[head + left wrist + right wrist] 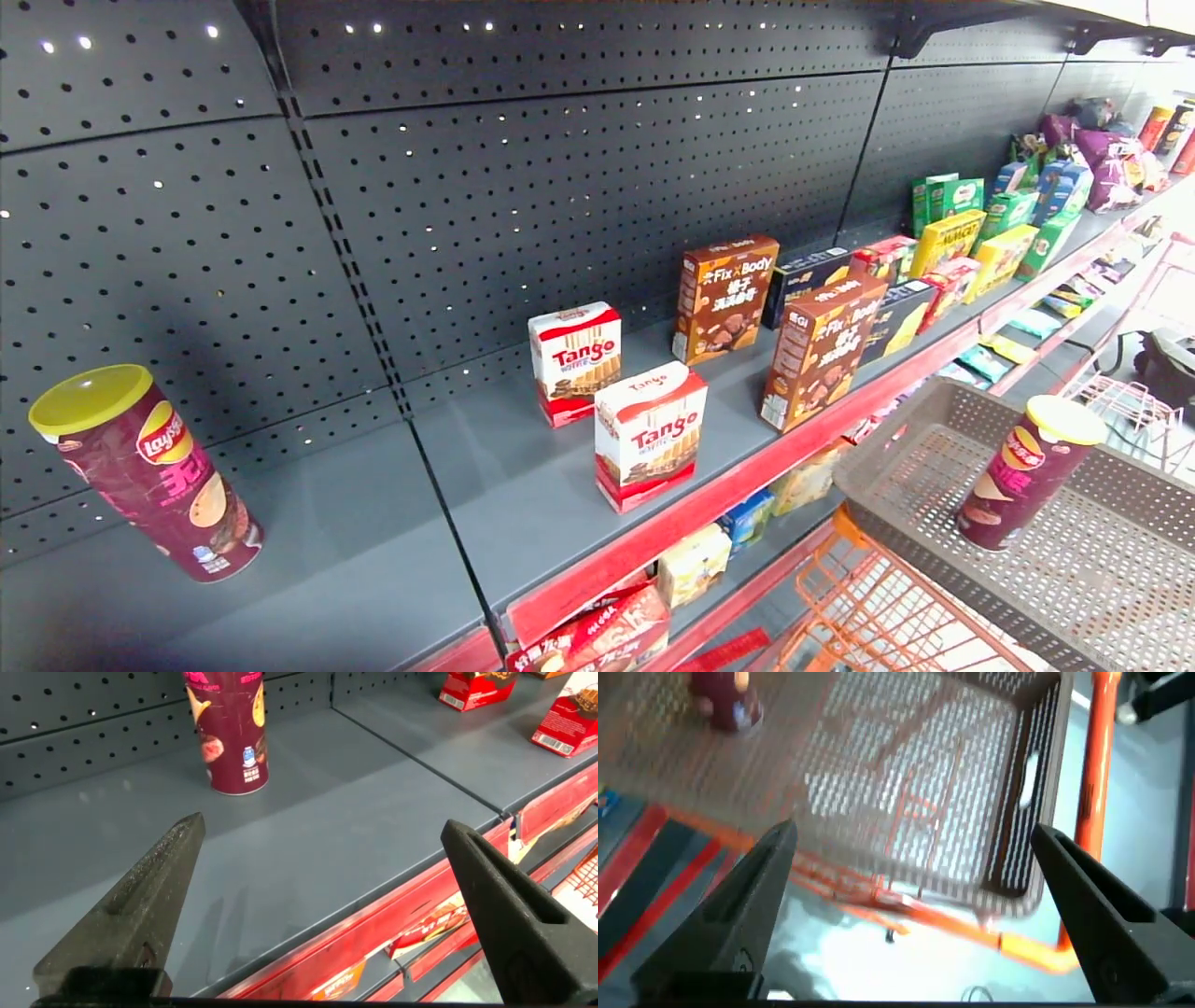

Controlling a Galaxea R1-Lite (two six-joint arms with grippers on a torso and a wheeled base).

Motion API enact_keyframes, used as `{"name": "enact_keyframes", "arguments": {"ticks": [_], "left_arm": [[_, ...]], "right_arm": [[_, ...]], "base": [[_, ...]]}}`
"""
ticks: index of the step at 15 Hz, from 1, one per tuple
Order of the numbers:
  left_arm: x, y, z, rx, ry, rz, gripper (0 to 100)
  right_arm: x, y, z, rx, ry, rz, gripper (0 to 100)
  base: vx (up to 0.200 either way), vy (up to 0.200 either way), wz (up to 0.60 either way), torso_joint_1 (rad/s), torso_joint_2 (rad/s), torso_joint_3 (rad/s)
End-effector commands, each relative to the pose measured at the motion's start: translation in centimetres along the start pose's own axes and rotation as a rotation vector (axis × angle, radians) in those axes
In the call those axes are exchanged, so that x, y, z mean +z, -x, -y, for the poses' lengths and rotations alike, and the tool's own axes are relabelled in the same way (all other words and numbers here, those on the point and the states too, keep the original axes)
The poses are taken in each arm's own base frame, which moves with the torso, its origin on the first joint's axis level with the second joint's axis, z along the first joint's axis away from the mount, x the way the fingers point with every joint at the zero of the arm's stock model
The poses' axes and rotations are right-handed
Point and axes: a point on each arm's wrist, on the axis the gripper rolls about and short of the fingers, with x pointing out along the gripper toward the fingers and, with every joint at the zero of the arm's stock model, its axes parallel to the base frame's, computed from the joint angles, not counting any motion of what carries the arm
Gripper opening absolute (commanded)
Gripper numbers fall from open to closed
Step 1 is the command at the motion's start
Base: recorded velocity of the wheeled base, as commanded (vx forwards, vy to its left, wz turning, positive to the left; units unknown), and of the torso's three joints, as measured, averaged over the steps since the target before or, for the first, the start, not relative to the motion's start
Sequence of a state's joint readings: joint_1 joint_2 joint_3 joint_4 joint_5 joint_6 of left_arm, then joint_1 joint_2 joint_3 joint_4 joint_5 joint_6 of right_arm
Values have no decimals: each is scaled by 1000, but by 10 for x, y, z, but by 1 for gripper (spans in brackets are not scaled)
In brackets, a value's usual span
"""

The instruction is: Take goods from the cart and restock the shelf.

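The grey shelf (pixel 373 523) bears a chips can (pixel 149 471); right of the can stand two wafer boxes (pixel 649 434), farther right brown boxes (pixel 820 350).

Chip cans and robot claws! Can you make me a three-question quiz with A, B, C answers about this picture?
1. Where is the cream-lidded chip can?
A on the floor
B in the cart basket
C on a chair

2. How many red-and-white wafer boxes stand on the shelf?
A one
B two
C five

3. The left gripper is:
A shut on a can
B shut on a box
C open

Answers:
1. B, it stands on the basket's mesh.
2. B, one stands behind the other.
3. C, its fingers are wide apart with nothing between them.
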State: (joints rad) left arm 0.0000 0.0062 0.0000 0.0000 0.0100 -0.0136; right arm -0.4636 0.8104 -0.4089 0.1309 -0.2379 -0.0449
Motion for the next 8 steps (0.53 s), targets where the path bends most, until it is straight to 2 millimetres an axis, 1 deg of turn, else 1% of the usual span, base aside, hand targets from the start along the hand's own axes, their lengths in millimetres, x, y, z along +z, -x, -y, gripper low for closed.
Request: {"name": "enact_keyframes", "arguments": {"ticks": [1,2,3,6,8], "left_arm": [[0,0,0,1,0,-1,100],[0,0,0,1,0,-1,100],[0,0,0,1,0,-1,100],[0,0,0,-1,0,-2,100],[0,0,0,1,0,-1,100]], "right_arm": [[17,-45,-9,-11,39,-58,100],[14,-51,-11,-4,51,-69,100],[7,-63,-20,54,68,-48,100],[-9,-77,-28,88,85,-32,100],[-11,-87,-32,102,90,-48,100]], "base": [[0,0,0,0,0,0],[0,0,0,0,0,0],[0,0,0,0,0,0],[0,0,0,0,0,0],[0,0,0,0,0,0]]}}
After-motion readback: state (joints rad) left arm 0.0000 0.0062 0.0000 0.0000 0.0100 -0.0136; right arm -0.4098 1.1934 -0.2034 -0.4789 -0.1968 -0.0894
